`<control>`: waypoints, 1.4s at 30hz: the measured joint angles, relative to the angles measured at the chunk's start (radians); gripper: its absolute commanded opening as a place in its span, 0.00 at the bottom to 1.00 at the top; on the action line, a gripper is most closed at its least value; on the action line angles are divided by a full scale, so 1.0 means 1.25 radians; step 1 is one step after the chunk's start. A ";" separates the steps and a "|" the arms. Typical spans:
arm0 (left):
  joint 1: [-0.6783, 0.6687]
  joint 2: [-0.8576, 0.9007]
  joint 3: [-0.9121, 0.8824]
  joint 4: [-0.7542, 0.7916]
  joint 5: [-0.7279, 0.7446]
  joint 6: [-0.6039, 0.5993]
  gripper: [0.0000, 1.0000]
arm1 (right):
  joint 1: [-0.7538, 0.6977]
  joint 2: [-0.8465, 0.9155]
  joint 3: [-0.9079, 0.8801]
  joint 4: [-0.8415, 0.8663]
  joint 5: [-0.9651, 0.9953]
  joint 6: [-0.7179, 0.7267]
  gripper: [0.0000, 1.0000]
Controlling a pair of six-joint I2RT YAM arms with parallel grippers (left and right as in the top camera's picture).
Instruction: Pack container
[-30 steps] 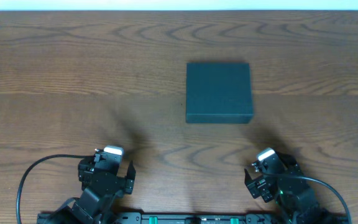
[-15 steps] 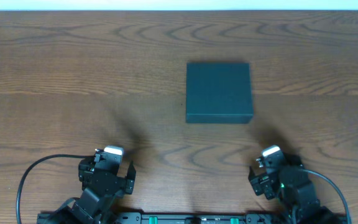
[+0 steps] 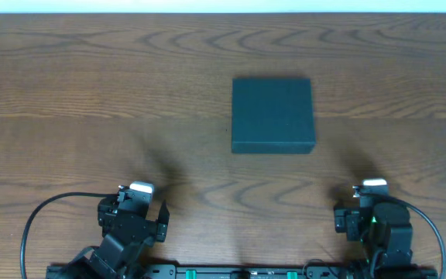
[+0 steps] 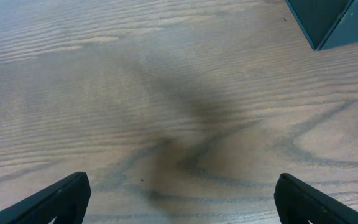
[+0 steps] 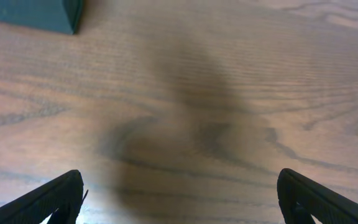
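The dark green-black, matte, square box (image 3: 273,115) lies flat on the brown wood-grain desk (image 3: 91,93), a little right of centre. At the near edge are the two arms, with the black left hand (image 3: 132,211) toward the left and the black right hand (image 3: 374,217) toward the right. Both are well apart from the box, which lies beyond the gap between them, closer to the right hand. The left wrist view has the box's corner at upper right, the right wrist view at upper left. A thin black cable (image 3: 31,229) loops left of the left hand.

One container (image 3: 273,115). One table (image 3: 91,93). Two arms: left arm (image 3: 130,226), right arm (image 3: 383,230).
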 measured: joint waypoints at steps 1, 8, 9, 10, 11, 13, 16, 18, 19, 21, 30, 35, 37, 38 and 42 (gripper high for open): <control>0.000 0.000 0.000 0.000 0.000 0.000 0.96 | -0.007 -0.013 -0.001 0.000 0.000 0.000 0.99; 0.000 0.000 0.000 0.000 0.000 0.000 0.96 | -0.023 -0.055 -0.016 0.000 0.000 0.000 0.99; 0.000 0.000 0.000 0.000 0.000 0.000 0.96 | -0.023 -0.055 -0.017 0.000 0.000 0.000 0.99; 0.000 0.000 0.000 0.000 0.000 0.000 0.96 | -0.023 -0.055 -0.018 0.000 0.000 0.000 0.99; 0.000 0.000 0.000 0.000 0.000 0.000 0.96 | -0.023 -0.055 -0.019 0.000 0.000 0.000 0.99; 0.001 0.000 0.000 0.000 0.000 0.000 0.96 | -0.023 -0.055 -0.019 0.000 0.000 0.000 0.99; 0.027 0.000 0.000 0.000 0.001 0.000 0.95 | -0.023 -0.055 -0.019 0.000 0.000 0.000 0.99; 0.065 0.000 0.000 0.000 0.000 0.000 0.96 | -0.023 -0.055 -0.019 0.000 0.000 0.000 0.99; 0.091 0.000 0.000 0.000 0.000 0.000 0.96 | -0.023 -0.055 -0.019 0.000 0.000 0.000 0.99; 0.138 0.000 0.000 0.000 0.000 0.000 0.96 | -0.023 -0.055 -0.019 0.000 0.000 0.000 0.99; 0.280 0.000 0.000 0.000 0.000 0.000 0.96 | -0.023 -0.055 -0.019 0.000 0.000 0.000 0.99; 0.351 0.000 0.000 -0.012 0.001 0.000 0.96 | -0.023 -0.055 -0.019 0.000 0.000 0.000 0.99; 0.378 0.000 0.000 -0.012 0.016 0.000 0.96 | -0.023 -0.055 -0.019 0.000 0.000 0.000 0.99; 0.391 0.000 -0.001 -0.011 0.036 0.000 0.96 | -0.023 -0.055 -0.019 0.000 0.000 0.000 0.99; 0.446 -0.023 -0.034 0.039 0.102 0.000 0.95 | -0.023 -0.055 -0.019 0.000 0.000 0.000 0.99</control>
